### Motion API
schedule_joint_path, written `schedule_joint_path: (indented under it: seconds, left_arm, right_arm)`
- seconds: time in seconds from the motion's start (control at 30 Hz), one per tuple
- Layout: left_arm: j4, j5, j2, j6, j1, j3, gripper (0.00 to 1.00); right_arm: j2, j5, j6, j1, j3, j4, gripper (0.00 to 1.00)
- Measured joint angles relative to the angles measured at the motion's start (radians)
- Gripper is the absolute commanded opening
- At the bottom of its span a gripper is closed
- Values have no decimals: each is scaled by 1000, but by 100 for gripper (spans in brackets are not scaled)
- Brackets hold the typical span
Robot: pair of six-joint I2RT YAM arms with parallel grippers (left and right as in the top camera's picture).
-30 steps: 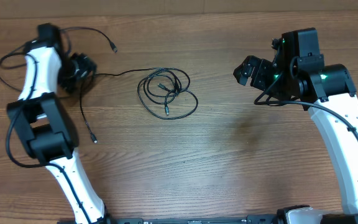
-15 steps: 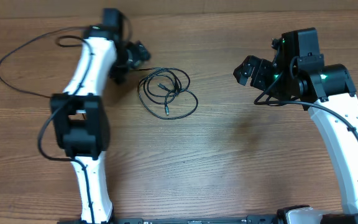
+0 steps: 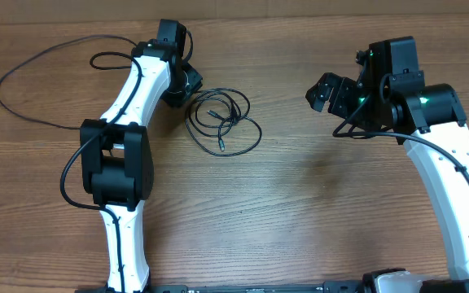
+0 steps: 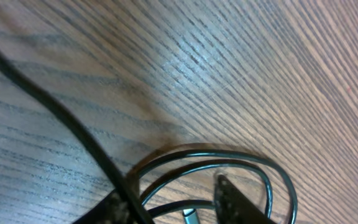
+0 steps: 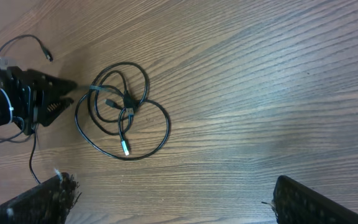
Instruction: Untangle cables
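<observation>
A coil of thin black cables (image 3: 222, 120) lies on the wooden table, left of centre, with a light plug end (image 3: 218, 149) pointing forward. It also shows in the right wrist view (image 5: 123, 112). My left gripper (image 3: 190, 85) is low at the coil's upper left edge, and its fingers stand apart. In the left wrist view the left gripper (image 4: 169, 190) has cable loops (image 4: 241, 163) and a plug (image 4: 191, 216) between its fingertips. Another thin black cable (image 3: 10, 61) trails in a long loop at the far left. My right gripper (image 3: 324, 92) is open, empty and raised to the right of the coil.
The left arm (image 3: 129, 98) stretches from the front edge to the back of the table. A thick black strand (image 4: 48, 106) crosses the left wrist view diagonally, close to the camera. The table's back edge (image 3: 259, 18) is well behind the coil.
My left arm has swung right from the far left to the coil's edge. The coil has shifted slightly right. The long cable now trails behind on the left. The right arm is still.
</observation>
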Motion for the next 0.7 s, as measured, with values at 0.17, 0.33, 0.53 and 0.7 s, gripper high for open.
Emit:
schedule_joint_path:
  seconds: [0.17,0.33,0.53,0.7]
  left_arm:
    - [-55,-45,-36,31,0,3,4]
    - [-45,-183,-299,106,-9,5,4]
    - [-39,-290,-495,212,-34,33,4]
    - [-43,-371,-500,288,-35,32,4]
  right_arm:
    - [0,0,0,0,0,0,100]
    - [0,0,0,0,0,0,100]
    - [0,0,0,0,0,0,100]
    - [0,-1,0,0,0,1,100]
